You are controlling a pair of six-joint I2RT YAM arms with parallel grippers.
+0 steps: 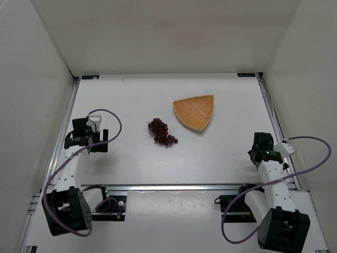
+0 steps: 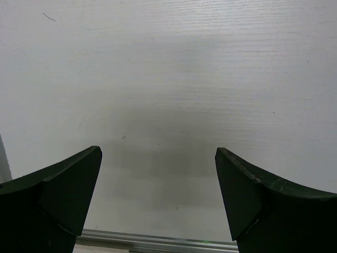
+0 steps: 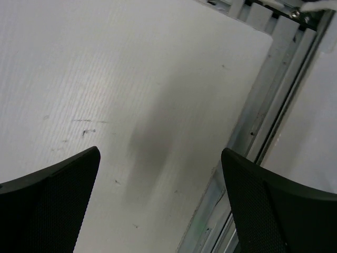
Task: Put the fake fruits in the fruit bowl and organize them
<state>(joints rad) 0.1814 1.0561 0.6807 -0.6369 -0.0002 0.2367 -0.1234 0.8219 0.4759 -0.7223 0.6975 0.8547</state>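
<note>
Left gripper (image 2: 158, 179) and right gripper (image 3: 160, 179) (the latter beside the table's (image 3: 105, 79) side rail (image 3: 253, 132)) hang nearest, jaws spread on nothing, well short of the fruit bowl (image 1: 196, 112). Grapes (image 1: 161, 132) lie just left of that bowl, clear of its rim, with open tabletop around both.

The left arm (image 1: 64, 176) rises from its base at the lower left of the top view and reaches up toward mid-left, where the left tool (image 1: 87, 138) hangs. In its wrist view the two dark fingers (image 2: 58, 195) sit in the bottom corners with a wide gap between them, jaws spread, nothing held. The right arm (image 1: 275, 190) climbs from the lower right. At mid-right, the right tool (image 1: 260, 146) likewise stands wide apart and empty.
</note>
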